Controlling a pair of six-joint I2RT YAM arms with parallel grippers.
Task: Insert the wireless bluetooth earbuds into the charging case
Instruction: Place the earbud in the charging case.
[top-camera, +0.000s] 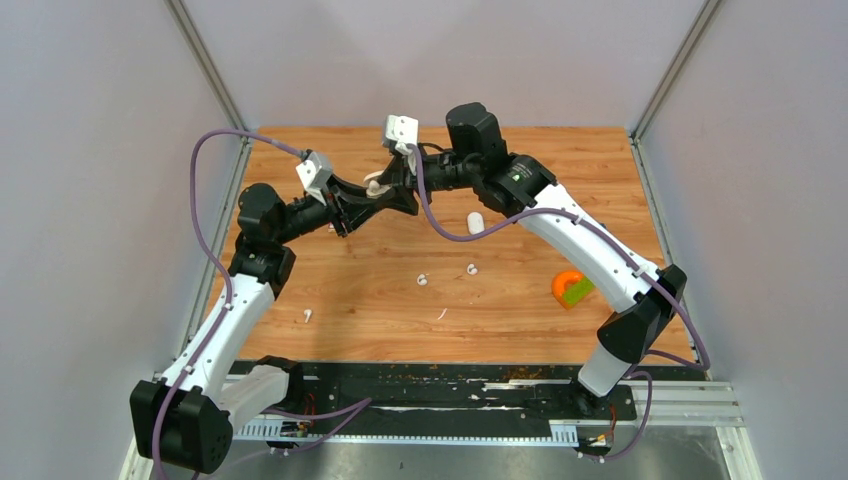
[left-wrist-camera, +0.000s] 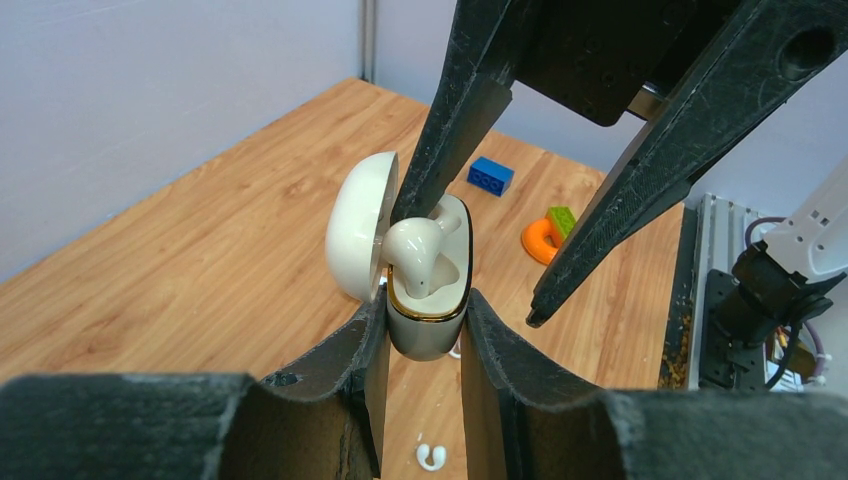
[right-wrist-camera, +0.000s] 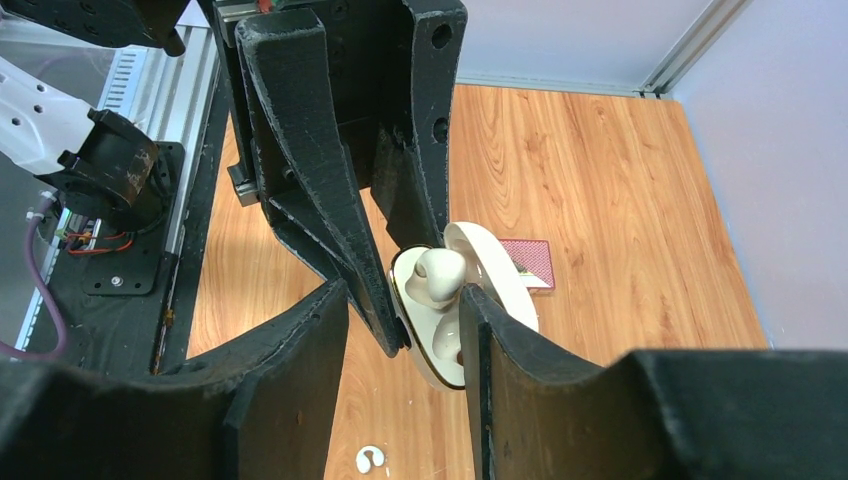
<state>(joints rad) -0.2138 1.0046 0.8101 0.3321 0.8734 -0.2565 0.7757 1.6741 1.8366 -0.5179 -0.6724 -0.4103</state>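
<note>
My left gripper (left-wrist-camera: 427, 300) is shut on the base of the white charging case (left-wrist-camera: 430, 325) and holds it above the table with its lid (left-wrist-camera: 352, 235) open. One white earbud (left-wrist-camera: 415, 255) sits partly in the case's upper well, and it also shows in the right wrist view (right-wrist-camera: 440, 275). My right gripper (right-wrist-camera: 402, 293) is open and straddles the case (right-wrist-camera: 440, 340). One of its fingers (left-wrist-camera: 455, 110) touches the earbud. In the top view both grippers meet at the back middle, left (top-camera: 392, 200) and right (top-camera: 392, 180). Loose earbuds (top-camera: 422, 281) (top-camera: 471, 268) (top-camera: 307, 315) lie on the table.
A thin white sliver (top-camera: 441, 314) and a white oval piece (top-camera: 476, 222) lie on the wooden table (top-camera: 520, 330). An orange and green toy (top-camera: 571, 289) sits at the right. A blue brick (left-wrist-camera: 490, 175) and a red card (right-wrist-camera: 528, 262) lie farther off.
</note>
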